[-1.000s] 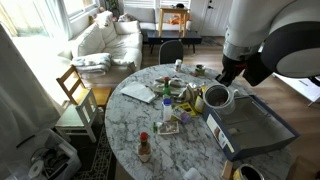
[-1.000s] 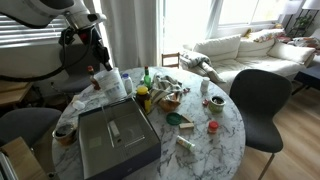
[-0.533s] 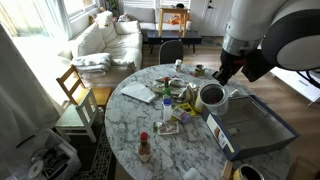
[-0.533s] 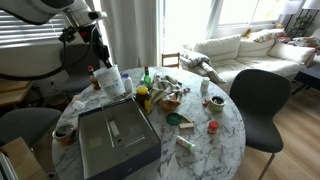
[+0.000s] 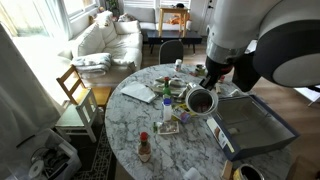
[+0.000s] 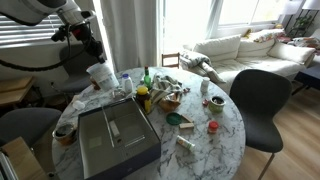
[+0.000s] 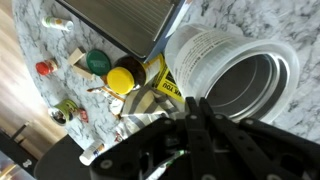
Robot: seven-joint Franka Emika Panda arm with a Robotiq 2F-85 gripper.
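- White cup [image 5: 200, 100] hangs clear of the tabletop [image 5: 130, 125], tipped so its open mouth shows. It is over the gap between the grey tray [image 6: 135, 150] and the middle clutter.
- End effector [image 7: 200, 110] is clamped tight on the cup's rim, with one finger inside the wall.
- Yellow-lidded jar [image 7: 125, 77] stands just beside the cup, below it.
- Tray lies at the tabletop's edge.
- Bare marble is widest on the side well away from the tray.
- Dark chair [image 6: 255, 100] sits close against the rim.
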